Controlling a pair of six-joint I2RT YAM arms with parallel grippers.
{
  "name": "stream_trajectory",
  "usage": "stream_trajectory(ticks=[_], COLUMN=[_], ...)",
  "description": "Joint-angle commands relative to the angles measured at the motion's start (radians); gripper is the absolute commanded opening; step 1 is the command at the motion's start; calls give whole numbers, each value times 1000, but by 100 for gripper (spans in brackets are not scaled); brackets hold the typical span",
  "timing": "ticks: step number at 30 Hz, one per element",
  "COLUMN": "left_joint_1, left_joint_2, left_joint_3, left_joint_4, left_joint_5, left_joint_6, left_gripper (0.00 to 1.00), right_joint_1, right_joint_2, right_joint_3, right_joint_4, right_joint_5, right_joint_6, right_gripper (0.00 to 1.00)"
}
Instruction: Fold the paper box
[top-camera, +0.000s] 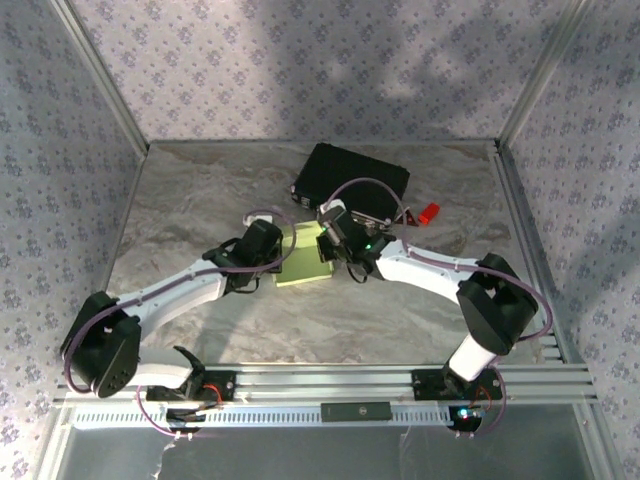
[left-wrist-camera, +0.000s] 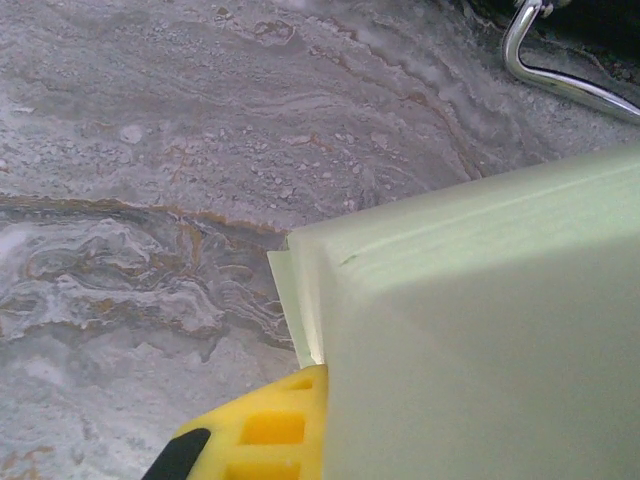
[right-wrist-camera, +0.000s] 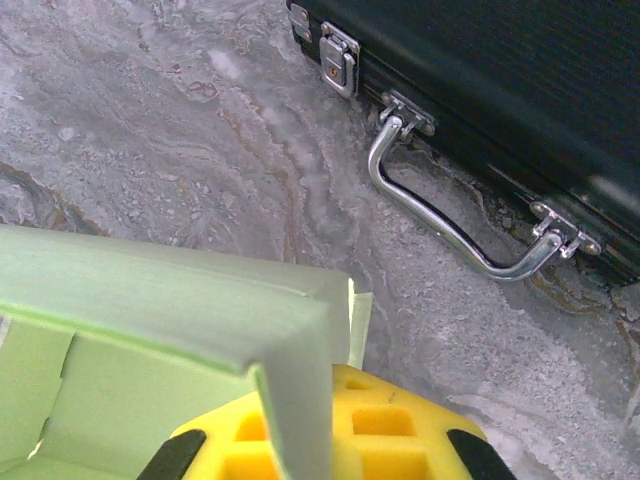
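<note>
Paper box (top-camera: 305, 258) — pale green, partly folded, walls standing up — is sitting around the middle of the table (top-camera: 190, 200), just in front of the black case (top-camera: 350, 185) lying toward the far edge. Right gripper (top-camera: 328, 240) is pinching one upright wall between its yellow fingers (right-wrist-camera: 400, 430). Left gripper (top-camera: 283, 255) is meeting the card from the left; its yellow fingers are closed on it. Table is showing grey marbled swirls with brown veins. Small red thing (top-camera: 428, 213) is lying beside the case, toward the right edge. Patterned fabric walls (top-camera: 300, 60) and aluminium posts (top-camera: 100, 75) are enclosing the cell.
</note>
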Motion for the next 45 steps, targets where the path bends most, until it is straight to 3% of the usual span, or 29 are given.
stream_trajectory(ticks=[1, 9, 45], left_joint_1=[-13, -61, -207], left_joint_2=[-56, -129, -101], left_joint_3=[-67, -205, -403], left_joint_4=[196, 345, 438], left_joint_5=[38, 22, -166], left_joint_6=[-41, -39, -134], left_gripper=[0, 0, 0], right_joint_1=[46, 79, 213], right_joint_2=[-7, -19, 52], right_joint_3=[-53, -210, -390], right_joint_4=[109, 323, 472], right_joint_5=[65, 109, 269], right_joint_6=[37, 41, 59], right_gripper=[0, 0, 0])
